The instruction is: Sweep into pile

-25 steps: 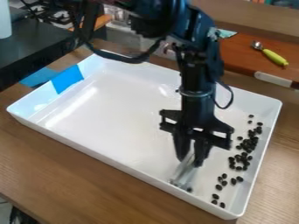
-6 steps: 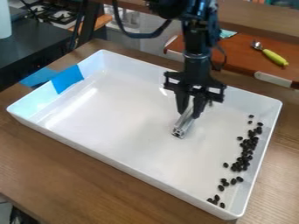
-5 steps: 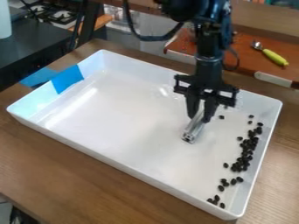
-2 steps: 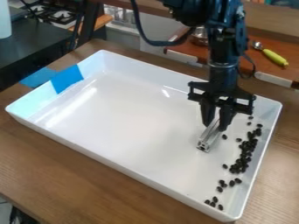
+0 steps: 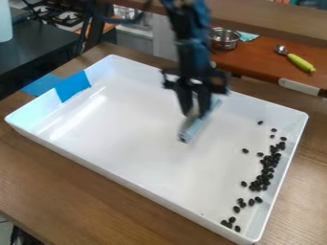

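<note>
The jaws [image 5: 195, 116] pinch a metal bar [image 5: 190, 130] over the roomy tray [image 5: 121, 129], well apart from beans [image 5: 262, 179] lining one edge.

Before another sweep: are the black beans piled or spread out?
Spread out: the beans string along one short side of the white tray, some lying apart.

Arm [image 5: 193, 52] blurred, cut off at top edge. Metal bar [image 5: 190, 130] blurred too, pt. hidden behind blurred fingers [image 5: 205, 99]. Wht. cylinder [image 5: 5, 23] cut off at img. L edge, bench [image 5: 76, 189] at btm.
</note>
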Robot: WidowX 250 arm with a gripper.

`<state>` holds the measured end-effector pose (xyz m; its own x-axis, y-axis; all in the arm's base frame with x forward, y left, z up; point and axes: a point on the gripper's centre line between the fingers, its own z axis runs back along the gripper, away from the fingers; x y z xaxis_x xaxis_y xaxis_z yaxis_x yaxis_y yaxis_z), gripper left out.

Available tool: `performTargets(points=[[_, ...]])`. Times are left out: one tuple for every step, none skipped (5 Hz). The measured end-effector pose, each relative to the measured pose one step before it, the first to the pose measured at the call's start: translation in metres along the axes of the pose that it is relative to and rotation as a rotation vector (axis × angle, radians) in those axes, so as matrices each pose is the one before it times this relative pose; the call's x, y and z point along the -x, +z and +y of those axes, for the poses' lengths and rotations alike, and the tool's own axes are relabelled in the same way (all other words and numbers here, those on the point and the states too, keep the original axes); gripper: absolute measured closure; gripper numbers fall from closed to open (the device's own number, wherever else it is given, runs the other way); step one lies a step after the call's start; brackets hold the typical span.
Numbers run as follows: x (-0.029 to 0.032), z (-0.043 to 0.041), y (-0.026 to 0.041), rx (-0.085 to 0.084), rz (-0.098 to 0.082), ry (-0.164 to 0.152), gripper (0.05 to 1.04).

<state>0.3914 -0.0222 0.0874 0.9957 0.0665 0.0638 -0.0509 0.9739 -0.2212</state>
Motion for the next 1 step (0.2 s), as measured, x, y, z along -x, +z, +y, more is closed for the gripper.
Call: performTargets(points=[[0.00033, 0.03104, 0.0104, 0.0102, -0.0237, 0.0182, 0.762]])
